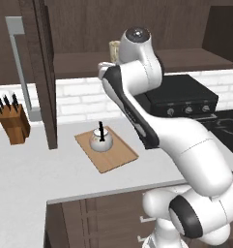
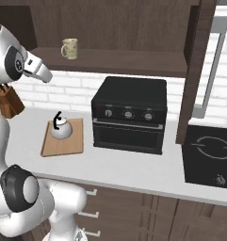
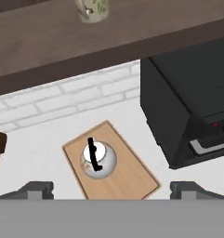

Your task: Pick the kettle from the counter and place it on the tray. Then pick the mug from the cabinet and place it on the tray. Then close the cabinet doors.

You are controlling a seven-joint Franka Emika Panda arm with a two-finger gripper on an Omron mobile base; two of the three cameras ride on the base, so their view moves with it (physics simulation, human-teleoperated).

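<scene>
While the hand view looks down past wide-open, empty gripper (image 3: 111, 189), small white round kettle (image 3: 98, 159) sits on light wooden tray (image 3: 132, 174), black handle arching upward, cream mug (image 2: 69, 48) on dark cabinet shelf (image 2: 129, 61), right base view adds black stovetop (image 2: 210, 156).

The kettle (image 3: 98, 159), white and round with a black arched handle, stands upright on the wooden tray (image 3: 132, 174) directly under the hand. The cream mug (image 3: 92, 9) stands upright on the cabinet (image 3: 48, 42) shelf, beyond the hand and well apart from the tray. The cabinet doors (image 1: 40, 72) stand open
</scene>
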